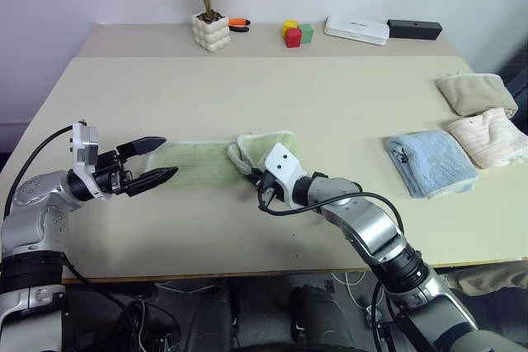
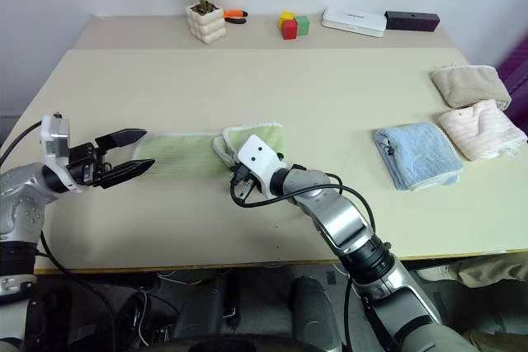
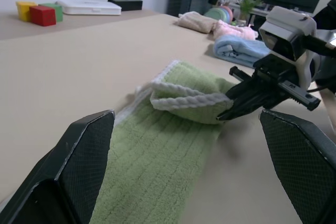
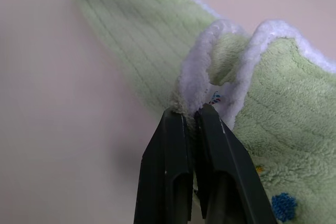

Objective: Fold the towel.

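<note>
While our left gripper hangs with its black fingers spread wide apart, just above the table at the left end of the towel, our right gripper is pinched together on the towel's whitish edging. We see the towel lying as a long, narrow green strip across the middle of the table, well back from its front edge. Its right end is lifted and turned back over itself, making a rumpled double layer where our right gripper holds it. From the right wrist view, the two fingers close on the rolled white hem, with small coloured printed marks on the green pile just beside them. Our left gripper touches nothing; the strip's end lies between and below its fingers.

To our right, well apart from the towel, lie a folded light blue towel, a pale pink one and a beige one. Along the far edge of the table stand a potted plant, coloured blocks, a white box and a black box.
</note>
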